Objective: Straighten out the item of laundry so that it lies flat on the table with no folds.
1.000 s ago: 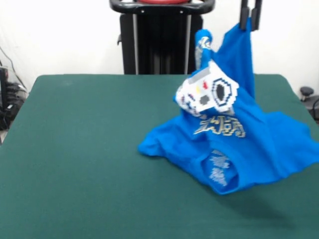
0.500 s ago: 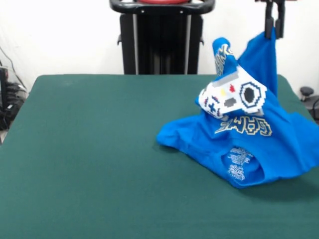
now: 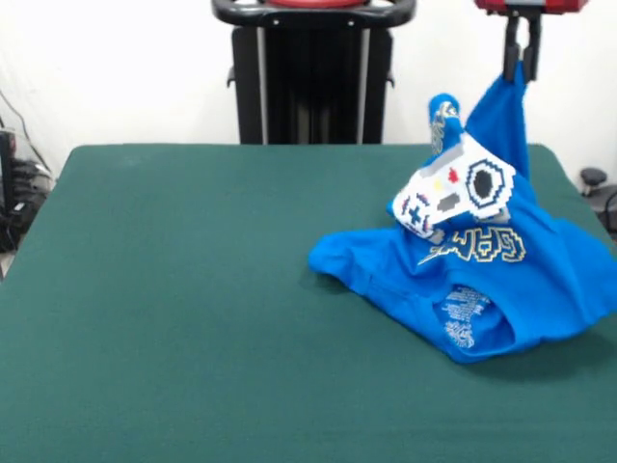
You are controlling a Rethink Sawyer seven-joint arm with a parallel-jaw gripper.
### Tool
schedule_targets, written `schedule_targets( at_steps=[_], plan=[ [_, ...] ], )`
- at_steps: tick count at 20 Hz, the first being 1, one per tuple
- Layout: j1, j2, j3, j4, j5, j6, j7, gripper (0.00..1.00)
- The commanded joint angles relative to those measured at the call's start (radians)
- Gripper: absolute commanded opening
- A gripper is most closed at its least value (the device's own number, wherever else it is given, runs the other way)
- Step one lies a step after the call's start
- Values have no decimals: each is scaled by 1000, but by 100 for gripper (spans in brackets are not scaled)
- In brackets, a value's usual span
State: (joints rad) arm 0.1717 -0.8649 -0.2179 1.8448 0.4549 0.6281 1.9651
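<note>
Blue T-shirt (image 3: 482,260) hangs from our gripper (image 3: 519,66), jaws clamped on fabric; its overhanging hem may slip off the counter (image 3: 174,289).

The shirt (image 3: 482,280) hangs straight down from the claw (image 3: 519,69), which pinches its top edge, its lower part spread on the desk (image 3: 174,289) below and to the left of the claw, near the desk's right edge.

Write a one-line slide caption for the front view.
Gripper lifts blue T-shirt by one edge above green table.
</note>
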Motion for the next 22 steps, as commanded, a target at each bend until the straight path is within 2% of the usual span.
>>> schedule_targets(
  at_steps=[1,5,9,17,22],
  plan=[
    [-116,3,77,-5,-71,149,-23,0],
    [-139,-29,124,63,-55,117,-13,0],
    [-158,-87,153,95,-49,143,-29,0],
    [-191,-118,221,153,8,132,-29,0],
    [-175,-122,243,192,36,89,11,0]
  ],
)
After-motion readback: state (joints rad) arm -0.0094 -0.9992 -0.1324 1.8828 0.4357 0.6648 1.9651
